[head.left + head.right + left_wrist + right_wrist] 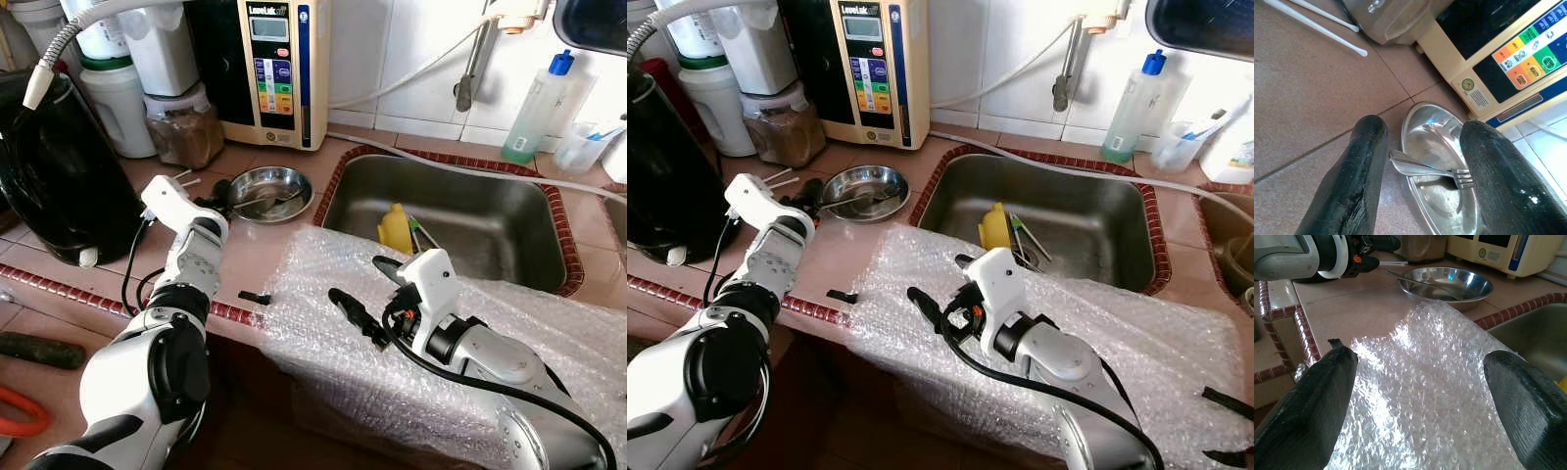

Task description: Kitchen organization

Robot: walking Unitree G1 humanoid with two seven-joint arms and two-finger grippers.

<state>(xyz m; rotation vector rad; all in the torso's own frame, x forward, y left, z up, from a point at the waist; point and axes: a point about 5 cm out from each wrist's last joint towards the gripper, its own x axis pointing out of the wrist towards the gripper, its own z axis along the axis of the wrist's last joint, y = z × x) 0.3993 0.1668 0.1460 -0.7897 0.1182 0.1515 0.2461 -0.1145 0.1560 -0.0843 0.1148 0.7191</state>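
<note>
Fork (pixel 1430 171) is lying in the shallow steel bowl (pixel 265 191) beside the sink (pixel 451 211), with the left gripper (pixel 1420 166) hovering open around it. It is looking light, stiff and slippery, so its thin handle is probably the best hold. The right gripper (pixel 1420 382) is hanging open over the bubble wrap (pixel 392 343).

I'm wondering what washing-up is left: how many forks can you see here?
1. A fork lies in the steel bowl on the counter, in front of the open left gripper. Thin utensils in the sink are too unclear to tell, so more may be hidden.

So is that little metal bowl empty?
No, a fork lies inside the bowl, its tines resting on the bottom, just ahead of the open left gripper.
</note>
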